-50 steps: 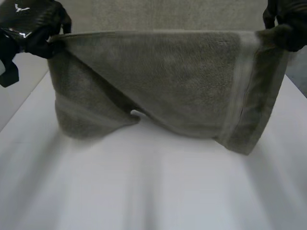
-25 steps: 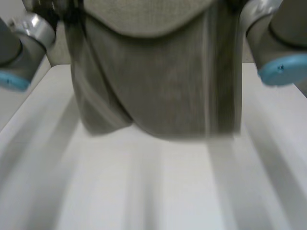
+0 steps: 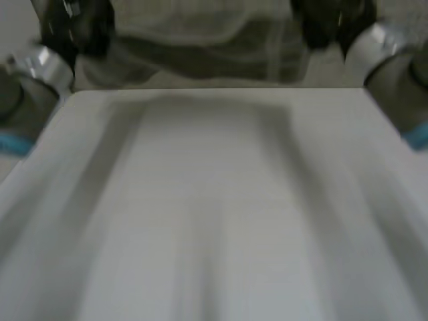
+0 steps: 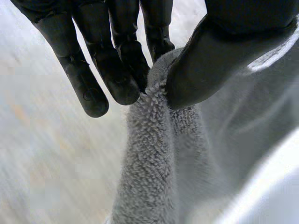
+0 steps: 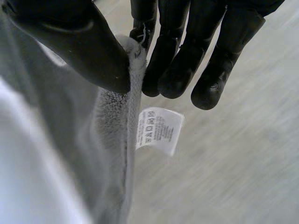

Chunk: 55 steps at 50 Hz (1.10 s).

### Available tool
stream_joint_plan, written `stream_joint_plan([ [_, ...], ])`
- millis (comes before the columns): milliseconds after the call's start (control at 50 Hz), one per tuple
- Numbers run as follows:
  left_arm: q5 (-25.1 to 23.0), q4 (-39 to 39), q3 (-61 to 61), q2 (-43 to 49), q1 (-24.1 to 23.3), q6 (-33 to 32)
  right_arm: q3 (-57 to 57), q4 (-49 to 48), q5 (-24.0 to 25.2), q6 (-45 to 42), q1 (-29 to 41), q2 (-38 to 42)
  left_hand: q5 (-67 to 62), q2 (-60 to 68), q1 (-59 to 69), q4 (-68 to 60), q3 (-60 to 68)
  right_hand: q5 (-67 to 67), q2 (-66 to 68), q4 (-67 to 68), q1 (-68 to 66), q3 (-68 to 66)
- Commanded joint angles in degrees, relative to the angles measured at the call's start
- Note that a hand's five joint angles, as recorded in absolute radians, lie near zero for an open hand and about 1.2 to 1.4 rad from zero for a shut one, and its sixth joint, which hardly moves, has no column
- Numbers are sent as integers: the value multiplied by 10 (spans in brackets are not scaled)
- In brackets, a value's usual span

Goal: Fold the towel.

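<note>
Pinching the grey terry towel's (image 3: pixel 200 47) edge are the left hand (image 4: pixel 117 60) and right hand (image 5: pixel 182 51). It hangs beyond the white table (image 3: pixel 214 200).

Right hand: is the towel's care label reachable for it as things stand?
Probably not without letting go. The right hand is pinching the towel edge between thumb and fingers; the care label hangs free just past its fingertips, uncovered.

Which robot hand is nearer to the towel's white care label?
Right. The right robot hand pinches the towel edge just beside the care label; the left robot hand pinches the towel's opposite end.
</note>
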State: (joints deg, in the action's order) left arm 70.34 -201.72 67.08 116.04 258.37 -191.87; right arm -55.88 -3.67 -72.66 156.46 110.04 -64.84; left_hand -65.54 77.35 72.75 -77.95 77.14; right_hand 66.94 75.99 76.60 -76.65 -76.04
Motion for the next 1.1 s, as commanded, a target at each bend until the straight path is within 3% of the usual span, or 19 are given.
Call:
stream_joint_plan([
  [20, -43, -125, 238, 18, 8, -57, -207, -10, 16, -34, -18, -6, -45, 26, 72, -20, 29, 31, 40, 34, -34, -40],
  [140, -44, -141, 288, 60, 6, -133, -327, -47, 4, -54, -21, -8, -45, 26, 72, -20, 29, 31, 40, 34, -34, -40],
  [220, -43, -141, 290, 65, 6, -146, -364, -82, -7, -48, -31, -13, -45, 26, 72, -20, 29, 31, 40, 34, -34, -40],
  [260, -42, -141, 288, 67, 6, -145, -390, -117, -20, -48, -50, -31, 12, -30, 15, 37, -28, 31, 40, 34, -34, -40],
  [300, -39, -142, 287, 74, 6, -145, -397, -128, -26, -48, -54, -41, 250, -268, -222, 274, -266, 31, 40, 34, -34, -40],
  [320, -39, -142, 287, 74, 6, -145, -397, -128, -26, -48, -54, -41, 251, -269, -223, 275, -267, 31, 40, 34, -34, -40],
  [340, -39, -144, 286, 77, 6, -148, -400, -132, -30, -47, -58, -46, 333, -351, -305, 357, -349, 31, 40, 34, -34, -40],
  [460, -38, -149, 285, 88, 8, -151, -407, -136, -44, -30, -62, -50, 439, -458, -412, 464, -455, 31, 40, 34, -34, -40],
  [800, -35, -144, 281, 106, 10, -149, -415, -137, -50, -13, -78, -48, 433, -451, -405, 457, -449, 31, 40, 34, -34, -40],
  [960, -29, -141, 281, 103, 10, -149, -404, -136, -86, -12, -110, -51, 421, -439, -393, 445, -437, 31, 40, 34, -34, -40],
  [1100, -28, -141, 282, 101, 10, -147, -402, -134, -89, -11, -112, -51, 344, -362, -316, 368, -360, 31, 40, 34, -34, -40],
])
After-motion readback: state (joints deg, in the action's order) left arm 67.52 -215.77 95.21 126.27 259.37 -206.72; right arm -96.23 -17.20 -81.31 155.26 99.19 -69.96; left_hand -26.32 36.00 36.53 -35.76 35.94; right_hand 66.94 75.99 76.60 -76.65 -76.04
